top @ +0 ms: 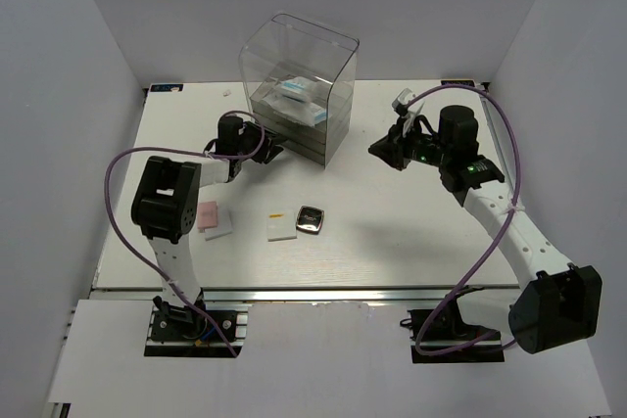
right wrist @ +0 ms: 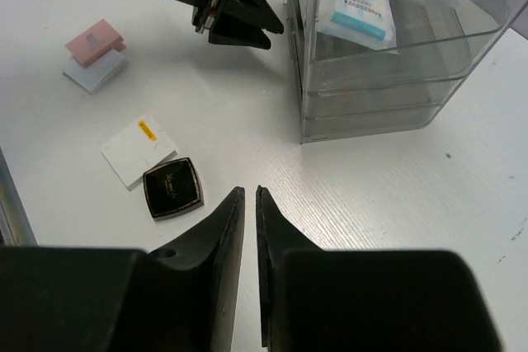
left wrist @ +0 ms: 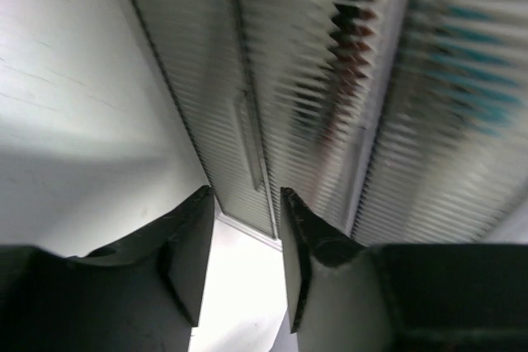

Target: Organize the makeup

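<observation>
The clear drawer box [top: 299,85] stands at the back, with white blue-printed packets [top: 299,95] in its top part. My left gripper [top: 272,151] is open just in front of the box's lower drawers; in the left wrist view its tips [left wrist: 247,195] flank a ribbed drawer front with a slim handle [left wrist: 250,142]. Dark-red sticks [left wrist: 351,30] show blurred through the ribbing. My right gripper [top: 380,150] hangs above the table, right of the box, shut and empty [right wrist: 249,191]. A black square compact [right wrist: 172,188], a white pad [right wrist: 138,150] and a pink pad [right wrist: 95,41] lie on the table.
The pink pad rests partly on another white pad [right wrist: 95,70] near the left arm [top: 167,198]. The compact [top: 311,218] and white pad [top: 281,226] lie at mid-table. White walls enclose the table [top: 411,232] on both sides and behind.
</observation>
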{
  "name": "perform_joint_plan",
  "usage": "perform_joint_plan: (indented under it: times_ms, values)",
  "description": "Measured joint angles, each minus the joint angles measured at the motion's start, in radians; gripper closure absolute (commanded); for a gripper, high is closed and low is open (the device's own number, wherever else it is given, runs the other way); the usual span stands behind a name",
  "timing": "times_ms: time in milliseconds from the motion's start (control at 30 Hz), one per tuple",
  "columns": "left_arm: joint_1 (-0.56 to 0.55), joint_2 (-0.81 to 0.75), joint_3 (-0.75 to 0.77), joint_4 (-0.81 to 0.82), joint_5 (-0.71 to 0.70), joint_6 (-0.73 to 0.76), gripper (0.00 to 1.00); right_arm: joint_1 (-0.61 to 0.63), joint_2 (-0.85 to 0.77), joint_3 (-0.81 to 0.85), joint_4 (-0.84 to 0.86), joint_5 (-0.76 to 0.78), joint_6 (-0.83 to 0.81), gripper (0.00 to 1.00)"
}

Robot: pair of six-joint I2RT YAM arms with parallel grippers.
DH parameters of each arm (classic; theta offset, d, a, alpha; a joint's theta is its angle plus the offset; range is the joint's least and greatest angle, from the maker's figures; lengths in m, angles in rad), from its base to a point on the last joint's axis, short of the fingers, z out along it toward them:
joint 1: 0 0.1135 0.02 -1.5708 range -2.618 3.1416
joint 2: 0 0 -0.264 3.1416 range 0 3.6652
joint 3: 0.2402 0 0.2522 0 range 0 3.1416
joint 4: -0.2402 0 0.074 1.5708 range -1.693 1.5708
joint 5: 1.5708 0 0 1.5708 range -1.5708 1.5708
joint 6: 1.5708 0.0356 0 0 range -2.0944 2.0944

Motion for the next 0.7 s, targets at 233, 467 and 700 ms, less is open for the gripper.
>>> perform_joint_plan:
  times_ms: [233, 467, 700]
  values:
    - [0.0, 0.055, 0.016, 0.035, -0.006, -0.028, 0.55, -0.024, 0.001, -0.002, 0.002, -0.014, 0.003, 0.84]
    - [0.0, 0.077, 0.016, 0.095, -0.023, -0.057, 0.58, -0.032, 0.003, -0.016, 0.005, -0.031, 0.005, 0.84]
    - [0.0, 0.106, 0.016, 0.133, -0.04, -0.072, 0.66, -0.034, 0.01, -0.017, 0.006, -0.034, 0.006, 0.84]
